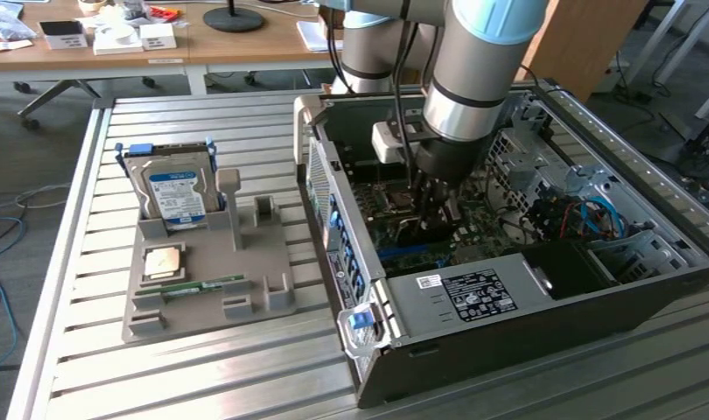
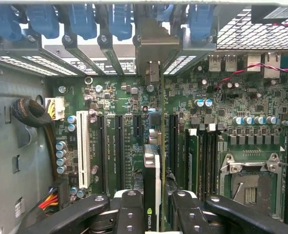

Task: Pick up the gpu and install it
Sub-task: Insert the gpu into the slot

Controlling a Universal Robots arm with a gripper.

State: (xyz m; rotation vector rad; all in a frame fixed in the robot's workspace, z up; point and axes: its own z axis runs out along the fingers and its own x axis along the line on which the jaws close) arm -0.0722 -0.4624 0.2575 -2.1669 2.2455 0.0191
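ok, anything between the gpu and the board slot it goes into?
Nothing visible. The gripper holds the gpu edge-on right over the motherboard, among the long black slots; those beside it are bare. The slot directly under the card is hidden by it.

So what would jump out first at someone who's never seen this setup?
The big robot arm reaching into an open computer case at the exterior view's right grabs you first. In the wrist view, its black jaws pinch the gpu edge-on, over the green motherboard. On the exterior view's left, a blue-labelled hard drive stands upright in a grey holder.
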